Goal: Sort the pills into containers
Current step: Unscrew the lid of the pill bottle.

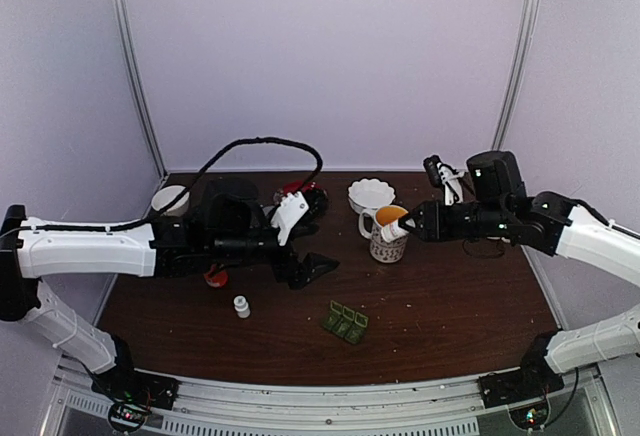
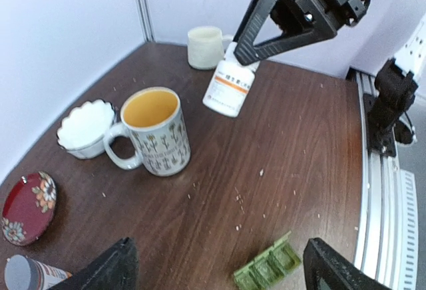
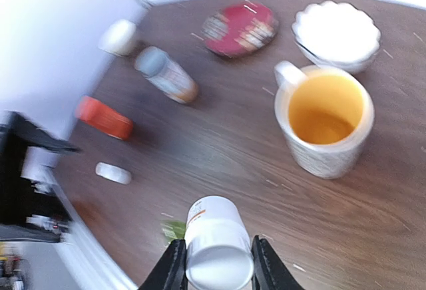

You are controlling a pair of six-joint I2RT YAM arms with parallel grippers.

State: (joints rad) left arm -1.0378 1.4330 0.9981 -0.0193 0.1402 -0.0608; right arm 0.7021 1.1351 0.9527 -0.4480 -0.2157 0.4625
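Nearest the arm bases, on the near side of the mug (image 1: pixel 388 238) and a little to its left, the dark-green pill box (image 1: pixel 345 322) lies on the brown table (image 1: pixel 470 306). Its lids seem tipped up and its compartments are open to view, but what they hold is too small to tell. Between the box and the mug, tiny white bits that look like pills (image 2: pixel 261 171) are strewn loose over the wood, apart from one another. Well to the mug's left and nearer than it sits a small white bottle (image 1: pixel 241 306). A little farther back an orange-red bottle (image 1: pixel 215 278) shows partly under the left arm. The left gripper (image 1: pixel 315 234) hangs to the left of the mug, clear of it, its fingers (image 2: pixel 116 267) spread wide with nothing between them. On the mug's right side, the right gripper (image 1: pixel 398 226) pinches a white labelled bottle (image 1: pixel 390 228) by its sides. This bottle is tilted and lifted off the table, close by the mug's rim. The mug itself stands upright, patterned outside and orange inside, its handle turned to the left. Just behind the mug stands a white scalloped bowl (image 1: pixel 371 194). Behind the mug and farther left are a red plate (image 3: pixel 239 27) and, left of that, a grey-capped bottle (image 3: pixel 166 74) standing upright. Farthest to the mug's left, at the back of the table, stands a white cup (image 1: pixel 170 199).
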